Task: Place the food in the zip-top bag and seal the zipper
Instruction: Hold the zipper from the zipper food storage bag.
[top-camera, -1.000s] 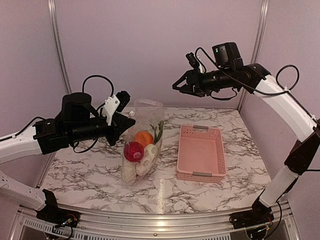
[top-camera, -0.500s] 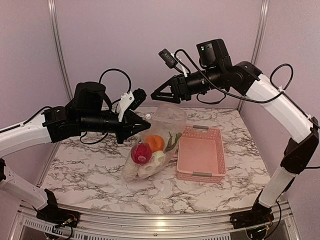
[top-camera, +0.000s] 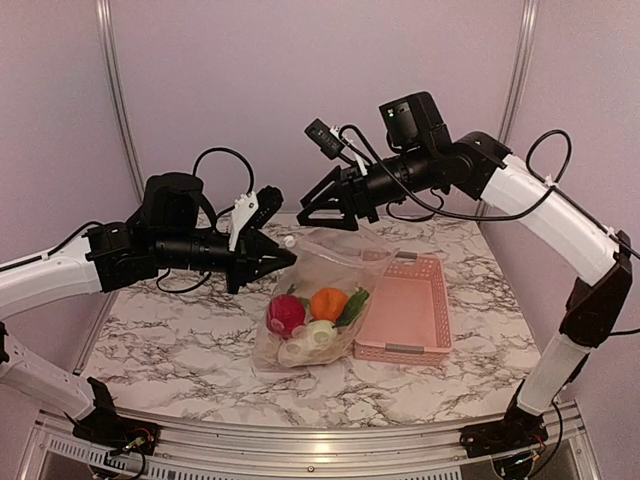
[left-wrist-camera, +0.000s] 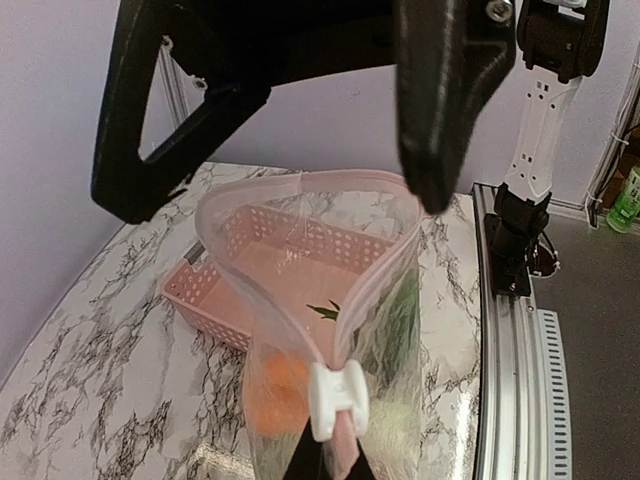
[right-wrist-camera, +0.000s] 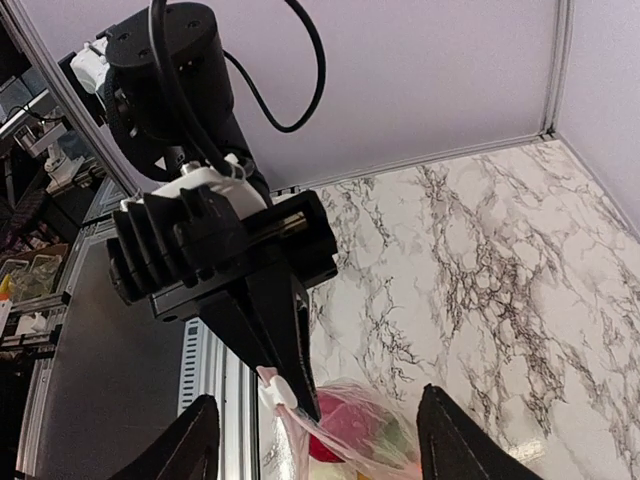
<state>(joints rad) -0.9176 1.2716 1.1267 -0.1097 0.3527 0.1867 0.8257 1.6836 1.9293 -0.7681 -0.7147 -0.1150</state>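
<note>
Marbled bench (top-camera: 170, 330) under bag (top-camera: 325, 262), food (top-camera: 286, 313) low inside, beside basket (top-camera: 405, 350). Pinched at zipper (left-wrist-camera: 385, 265) end by shut left jaws; right jaws wide over gaping mouth. Risk: off-centre grab tugging bag free, spilling food.

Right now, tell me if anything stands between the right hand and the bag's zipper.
Nothing visible does. The open right hand hangs above the gaping mouth of the zip-top bag, only air down to the zipper. The left hand is shut on the zipper's slider end; the pink basket lies beside the bag.
</note>
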